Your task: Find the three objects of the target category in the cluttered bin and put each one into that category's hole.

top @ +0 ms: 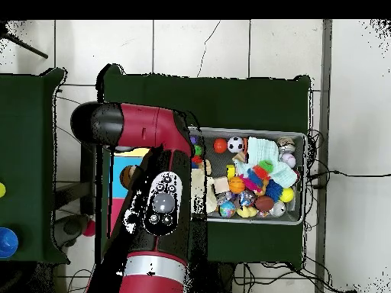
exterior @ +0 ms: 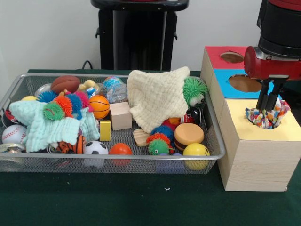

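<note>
The bin [exterior: 117,157] is a wide wire-mesh basket on the left, full of balls, spiky toys, wooden blocks and two cloths; it also shows in the overhead view [top: 305,179]. To its right stands a wooden box with a red hole [exterior: 231,57], a blue hole [exterior: 244,83] and a yellow top [exterior: 249,129]. My gripper [exterior: 268,107] hangs over the yellow hole, shut on a multicoloured fabric toy [exterior: 269,118] that sits in the hole's mouth. In the overhead view my arm hides the gripper and most of the box.
In the bin lie a cream cloth [exterior: 157,96], a mint cloth [exterior: 47,127], a green fuzzy ball [exterior: 194,89], a small basketball [exterior: 99,106], a brown football [exterior: 65,84], a wooden block [exterior: 121,115] and a burger toy [exterior: 188,135]. The pedestal [exterior: 138,35] stands behind.
</note>
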You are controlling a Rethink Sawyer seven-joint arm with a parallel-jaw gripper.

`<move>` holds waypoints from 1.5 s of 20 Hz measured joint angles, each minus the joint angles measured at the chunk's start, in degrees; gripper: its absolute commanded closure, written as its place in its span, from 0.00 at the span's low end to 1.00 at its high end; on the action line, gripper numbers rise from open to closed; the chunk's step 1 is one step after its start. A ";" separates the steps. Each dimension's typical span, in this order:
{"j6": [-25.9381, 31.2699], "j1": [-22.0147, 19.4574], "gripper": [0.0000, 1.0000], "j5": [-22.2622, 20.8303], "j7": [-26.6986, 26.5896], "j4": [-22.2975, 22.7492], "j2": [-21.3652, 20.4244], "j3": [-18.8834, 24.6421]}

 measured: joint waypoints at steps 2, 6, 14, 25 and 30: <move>0.00 0.00 1.00 0.00 0.00 0.00 0.00 0.00; 0.00 -0.01 1.00 0.02 0.00 0.02 0.00 0.00; 0.00 -0.04 1.00 0.54 0.00 0.06 0.00 0.02; 0.00 -0.12 1.00 1.59 0.00 1.68 0.12 0.04; -0.01 -0.16 1.00 1.59 0.00 2.01 0.45 0.06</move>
